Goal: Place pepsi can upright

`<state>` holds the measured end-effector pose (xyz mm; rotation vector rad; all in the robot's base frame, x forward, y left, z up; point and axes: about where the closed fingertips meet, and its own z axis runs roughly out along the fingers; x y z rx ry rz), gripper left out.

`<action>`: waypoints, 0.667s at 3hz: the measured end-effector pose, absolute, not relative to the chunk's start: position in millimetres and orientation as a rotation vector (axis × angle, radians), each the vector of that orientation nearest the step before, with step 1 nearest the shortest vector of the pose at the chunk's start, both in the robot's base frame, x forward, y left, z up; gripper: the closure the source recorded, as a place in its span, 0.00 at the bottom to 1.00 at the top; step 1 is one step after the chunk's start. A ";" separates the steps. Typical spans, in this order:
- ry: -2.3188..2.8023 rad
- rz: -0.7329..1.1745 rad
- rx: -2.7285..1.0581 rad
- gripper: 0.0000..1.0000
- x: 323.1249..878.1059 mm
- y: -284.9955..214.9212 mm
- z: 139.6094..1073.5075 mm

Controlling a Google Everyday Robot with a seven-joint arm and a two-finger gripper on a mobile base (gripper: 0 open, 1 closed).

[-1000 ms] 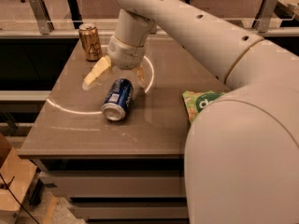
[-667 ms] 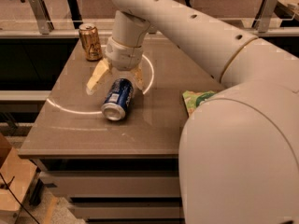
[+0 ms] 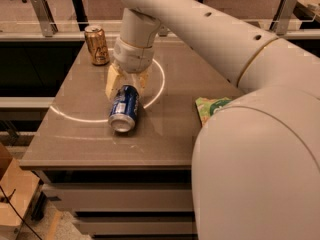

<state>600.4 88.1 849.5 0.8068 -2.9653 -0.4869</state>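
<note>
The pepsi can, blue with white lettering, lies on its side on the brown table, its silver end facing the front edge. My gripper comes down from above over the can's far end. Its tan fingers sit on both sides of the can, not yet closed on it. The can rests on the table top.
A gold can stands upright at the table's back left corner. A green snack bag lies at the right, partly hidden behind my arm. A white ring of light crosses the table top. A railing runs behind the table.
The fingers were spread wide on either side of the can's far end; they have drawn in closer to the can. The can has shifted slightly toward the front edge and turned a little.
</note>
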 end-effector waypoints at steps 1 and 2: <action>-3.008 -0.635 0.851 0.88 607.6 83.5 864.6; -3.032 -0.862 0.947 1.00 621.6 79.3 882.7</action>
